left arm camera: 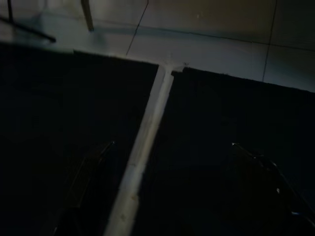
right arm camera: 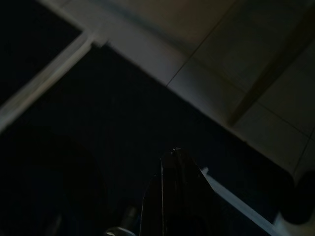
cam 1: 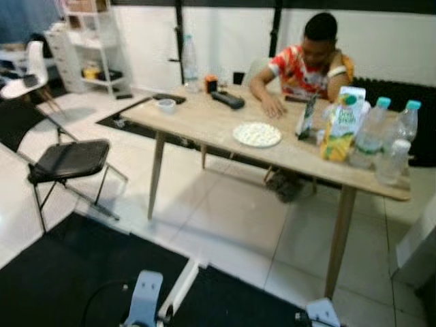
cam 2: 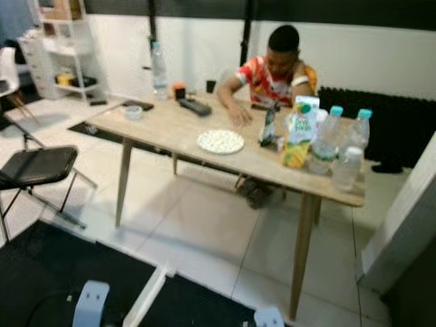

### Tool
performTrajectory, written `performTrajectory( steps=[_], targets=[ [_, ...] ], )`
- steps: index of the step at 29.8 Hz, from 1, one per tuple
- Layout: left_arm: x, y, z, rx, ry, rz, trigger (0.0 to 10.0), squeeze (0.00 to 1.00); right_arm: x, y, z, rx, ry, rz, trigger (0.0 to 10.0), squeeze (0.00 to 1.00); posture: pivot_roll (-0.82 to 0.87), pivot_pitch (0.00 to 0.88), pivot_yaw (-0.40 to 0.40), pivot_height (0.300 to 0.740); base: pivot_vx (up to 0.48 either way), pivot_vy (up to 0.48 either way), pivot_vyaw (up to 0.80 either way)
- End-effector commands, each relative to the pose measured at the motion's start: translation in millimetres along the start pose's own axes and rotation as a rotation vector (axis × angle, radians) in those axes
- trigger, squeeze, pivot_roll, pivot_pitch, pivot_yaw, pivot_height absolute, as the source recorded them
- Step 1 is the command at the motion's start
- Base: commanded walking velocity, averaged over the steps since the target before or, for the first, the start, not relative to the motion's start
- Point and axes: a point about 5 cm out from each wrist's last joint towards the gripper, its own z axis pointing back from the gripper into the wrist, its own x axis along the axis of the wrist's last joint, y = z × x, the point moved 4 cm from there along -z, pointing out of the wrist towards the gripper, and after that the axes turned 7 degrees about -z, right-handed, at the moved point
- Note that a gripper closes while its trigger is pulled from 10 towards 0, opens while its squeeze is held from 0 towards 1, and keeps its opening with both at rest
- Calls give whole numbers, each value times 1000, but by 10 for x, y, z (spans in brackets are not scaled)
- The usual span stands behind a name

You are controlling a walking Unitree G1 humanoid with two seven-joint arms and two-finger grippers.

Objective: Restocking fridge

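standing back from a long wooden table [cam 1: 204, 122], the robot looks across bare pale floor tiles [cam 1: 225, 225] that leave open room between itself and the table legs. black mats [cam 1: 61, 279] lie at the near edge, split by a pale strip [left arm camera: 147, 132]. a black folding chair [cam 1: 68, 160] stands on the robot's left, well apart from the table's left end.

at the table's right end, close to the edge, the drinks are grouped: a juice carton [cam 1: 340, 122], two clear bottles with teal caps [cam 1: 371, 133] just beside it, and a smaller white-capped bottle [cam 1: 393, 161] in front of them. a white plate [cam 1: 257, 134] sits near the middle, a dark remote [cam 1: 227, 99] and a small bowl [cam 1: 166, 105] farther left, and a tall clear bottle [cam 1: 190, 63] at the far edge. a person [cam 1: 306, 61] sits behind the table, one hand on the top.

the right eye view takes in a white panel [cam 2: 402, 218] at the right, cut off by the frame; i cannot tell what it belongs to. the left eye view takes in white shelves [cam 1: 88, 48] and a white chair [cam 1: 30, 71] at the far left.

both arms hang low. the left gripper [left arm camera: 172, 162] hangs over the mats with its fingers spread wide, holding nothing. the right gripper [right arm camera: 174, 196] is a single dark shape in the gloom, fingers seemingly pressed together, holding nothing. both wrist views are very dark.
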Motion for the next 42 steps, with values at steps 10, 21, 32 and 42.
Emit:
performTrajectory(
  steps=[10,21,32,42],
  targets=[
    [-11,25,4,-5,6,-15,10000,0,-95,-75,33,-42,19,-54,10000,0,-37,65,81,740,300,0,-800],
    [29,31,-16,-19,4,-29,10000,0,-217,-127,79,-74,39,-98,10000,0,-39,60,93,740,289,0,-800],
    [24,10,-9,-31,-4,-27,10000,0,-263,-150,97,-89,48,-105,10000,0,-38,59,93,740,202,0,-582],
    [-21,19,13,-27,1,-34,10000,0,-238,-166,96,-79,39,-78,10000,0,-31,56,81,740,0,0,0]
  ],
)
